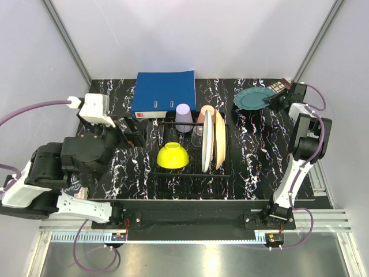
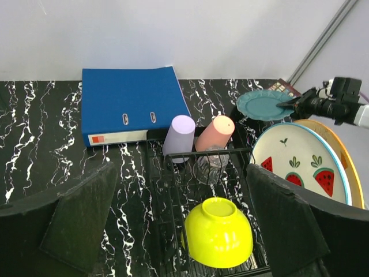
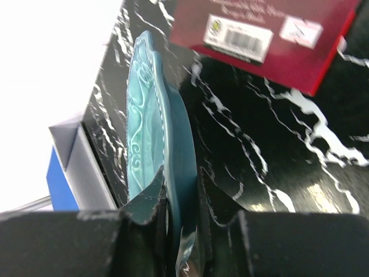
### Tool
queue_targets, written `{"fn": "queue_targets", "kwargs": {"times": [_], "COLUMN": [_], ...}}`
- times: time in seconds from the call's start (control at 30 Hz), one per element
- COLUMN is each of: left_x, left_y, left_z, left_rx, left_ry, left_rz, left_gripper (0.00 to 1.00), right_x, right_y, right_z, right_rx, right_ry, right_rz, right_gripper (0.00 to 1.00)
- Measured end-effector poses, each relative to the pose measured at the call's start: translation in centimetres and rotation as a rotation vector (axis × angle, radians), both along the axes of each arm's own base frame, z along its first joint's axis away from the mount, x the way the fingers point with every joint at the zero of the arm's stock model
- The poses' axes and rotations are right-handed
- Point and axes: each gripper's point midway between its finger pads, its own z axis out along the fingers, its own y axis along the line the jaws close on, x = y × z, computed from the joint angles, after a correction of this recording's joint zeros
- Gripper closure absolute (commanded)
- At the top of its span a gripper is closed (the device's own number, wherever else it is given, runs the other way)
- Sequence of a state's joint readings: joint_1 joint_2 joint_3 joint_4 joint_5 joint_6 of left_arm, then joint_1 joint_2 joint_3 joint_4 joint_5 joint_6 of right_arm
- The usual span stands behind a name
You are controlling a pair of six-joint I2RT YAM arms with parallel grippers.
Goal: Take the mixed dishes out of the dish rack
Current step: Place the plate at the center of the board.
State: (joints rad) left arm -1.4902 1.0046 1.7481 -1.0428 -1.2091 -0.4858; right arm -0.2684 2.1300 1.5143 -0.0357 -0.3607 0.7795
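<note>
Black wire dish rack point(image 1: 193, 167), mostly loaded, one plate out.
Seen from above: an upturned glossy yellow bowl point(image 1: 172, 155) at the rack's 8 o'clock; an inverted lilac plastic cup point(image 1: 184, 118) at 11; an inverted salmon-pink plastic cup point(image 2: 214, 134) at 12, leaning, with a clear glass point(image 2: 211, 164) just in front of the two; a white watermelon-print plate point(image 2: 300, 164) and a peach plate point(image 1: 220, 140) on edge side by side at 3. A teal embossed round plate point(image 1: 253, 98) is held tilted in the right gripper outside, at 1 o'clock.
</note>
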Motion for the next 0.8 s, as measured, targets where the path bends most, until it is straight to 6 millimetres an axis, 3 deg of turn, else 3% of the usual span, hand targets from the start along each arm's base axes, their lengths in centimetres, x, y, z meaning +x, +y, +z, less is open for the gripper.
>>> {"fn": "queue_targets", "kwargs": {"times": [0.2,0.43,0.63,0.67,0.8], "left_x": [-0.1,0.0,0.1,0.2,0.3], "left_y": [-0.7,-1.2,-1.4,-1.5,-1.9], "left_z": [-0.6,-0.9,-1.1,-1.2,-1.3], "left_rx": [0.009,0.0,-0.004,-0.003,-0.004], "left_ry": [0.017,0.027,0.033,0.034,0.039], "left_rz": [-0.016,-0.032,-0.032,-0.032,-0.037], "left_gripper": [0.01,0.01,0.01,0.01,0.01], "right_x": [1.2,1.0,1.8,2.0,2.3], "right_y": [-0.3,-0.2,-0.1,-0.1,-0.2], "right_z": [0.9,-2.7,-2.8,-2.9,-2.9], "right_rx": [-0.009,0.018,0.041,0.045,0.068], "right_ry": [-0.044,0.016,0.014,0.021,0.047], "right_rz": [-0.001,-0.004,0.001,0.0,-0.014], "right_gripper": [1.0,1.0,1.0,0.96,0.58]}}
